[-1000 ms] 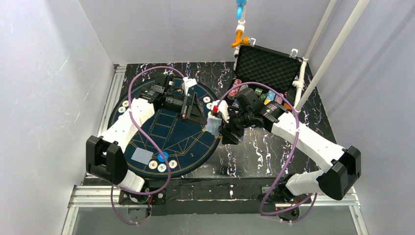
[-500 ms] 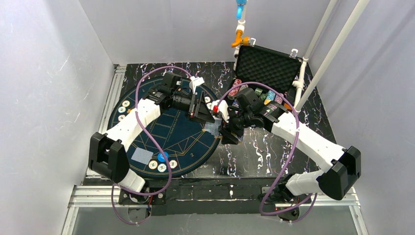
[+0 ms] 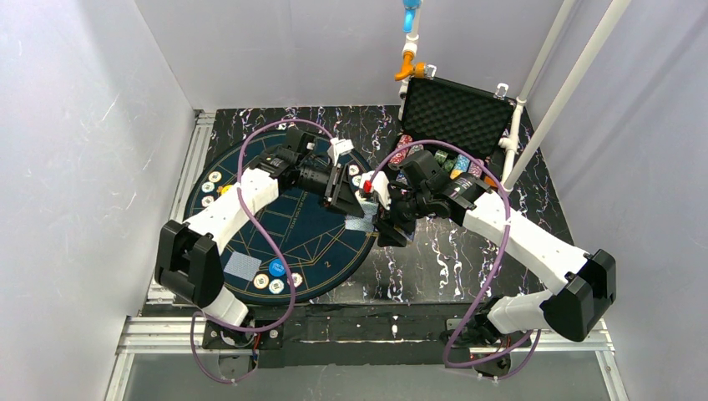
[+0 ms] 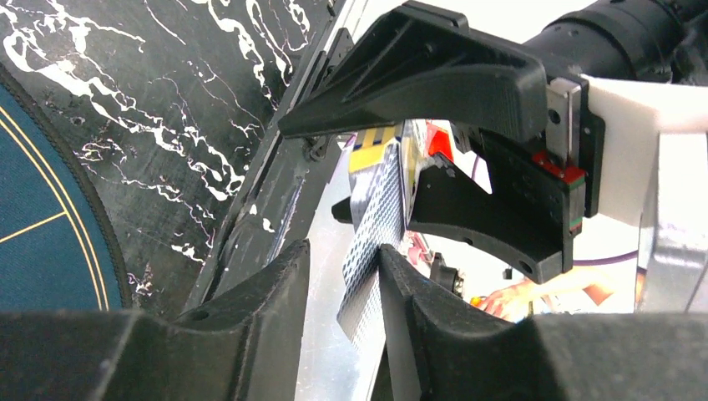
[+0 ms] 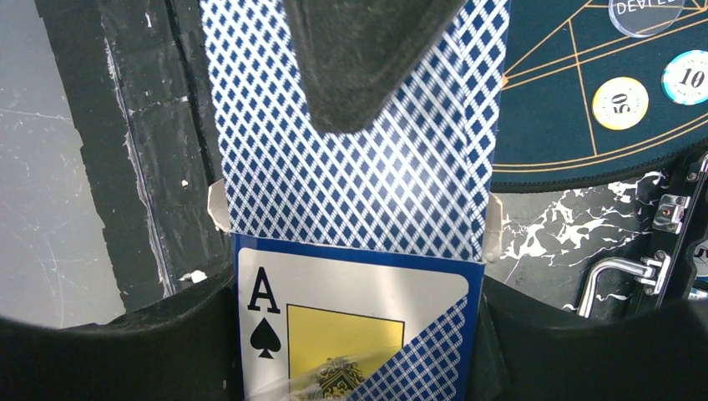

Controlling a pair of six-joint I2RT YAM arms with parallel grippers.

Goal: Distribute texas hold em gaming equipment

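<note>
Swinging across the mat [image 3: 284, 238] this last second, seen overhead, and narrowing the left gripper [image 3: 356, 205] onto the card pack [image 3: 364, 220], clamped by the right gripper [image 3: 382, 219] at the mat's edge: probably starting the next deal. Showing, at the left wrist only, one blue-backed card [image 4: 371, 225] between the closing fingers [image 4: 275, 284], touching one, clear of the other; pinched or not, impossible telling. Revealing, at the right wrist only, the pack's ace-of-spades front and chips [image 5: 619, 102] on the mat beyond.
</note>
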